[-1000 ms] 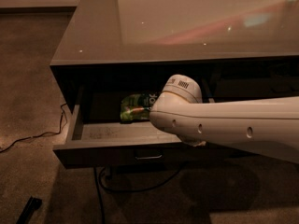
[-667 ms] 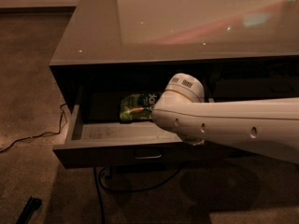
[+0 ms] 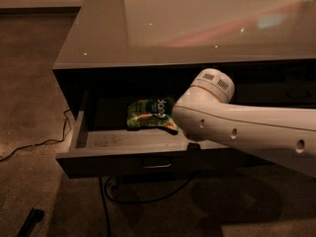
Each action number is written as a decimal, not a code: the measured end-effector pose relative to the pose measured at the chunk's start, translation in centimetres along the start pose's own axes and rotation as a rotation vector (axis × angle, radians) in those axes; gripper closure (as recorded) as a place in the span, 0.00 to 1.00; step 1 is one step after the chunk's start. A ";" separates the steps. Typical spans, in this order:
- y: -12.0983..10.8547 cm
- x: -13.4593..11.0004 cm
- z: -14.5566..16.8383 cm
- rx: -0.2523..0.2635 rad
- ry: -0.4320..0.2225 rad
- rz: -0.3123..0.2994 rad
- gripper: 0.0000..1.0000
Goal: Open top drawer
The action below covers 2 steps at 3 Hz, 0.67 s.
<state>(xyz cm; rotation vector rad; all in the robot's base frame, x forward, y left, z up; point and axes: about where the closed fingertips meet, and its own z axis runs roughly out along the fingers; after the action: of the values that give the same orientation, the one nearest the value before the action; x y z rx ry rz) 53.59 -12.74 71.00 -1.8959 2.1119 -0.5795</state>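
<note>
The top drawer (image 3: pixel 123 163) stands pulled out from under the glossy tabletop. Its dark front carries a small metal pull (image 3: pixel 157 166), and its lighter grey sides and floor show. A green snack bag (image 3: pixel 150 115) lies inside, toward the back middle. My white arm (image 3: pixel 232 122) reaches in from the right and lies across the drawer's right part. My gripper is mostly hidden under this arm's end, in the middle of the drawer beside the bag's right end, with just its dark tip showing.
The cabinet's tabletop (image 3: pixel 197 28) overhangs the drawer. A dark cable (image 3: pixel 29 144) runs over the carpet at the left and further cables hang below the drawer (image 3: pixel 106 196). A dark object (image 3: pixel 30 221) lies on the floor at bottom left.
My arm's rounded joint has shifted a little to the right. The drawer stays open by about the same amount and the bag has not moved.
</note>
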 end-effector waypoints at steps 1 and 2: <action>-1.8 -2.8 0.0 0.048 -0.111 -0.017 1.00; -2.6 -3.9 2.4 0.041 -0.115 -0.027 1.00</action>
<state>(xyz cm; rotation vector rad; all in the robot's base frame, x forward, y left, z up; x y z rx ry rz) 57.39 -9.39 69.70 -1.8908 1.9907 -0.5026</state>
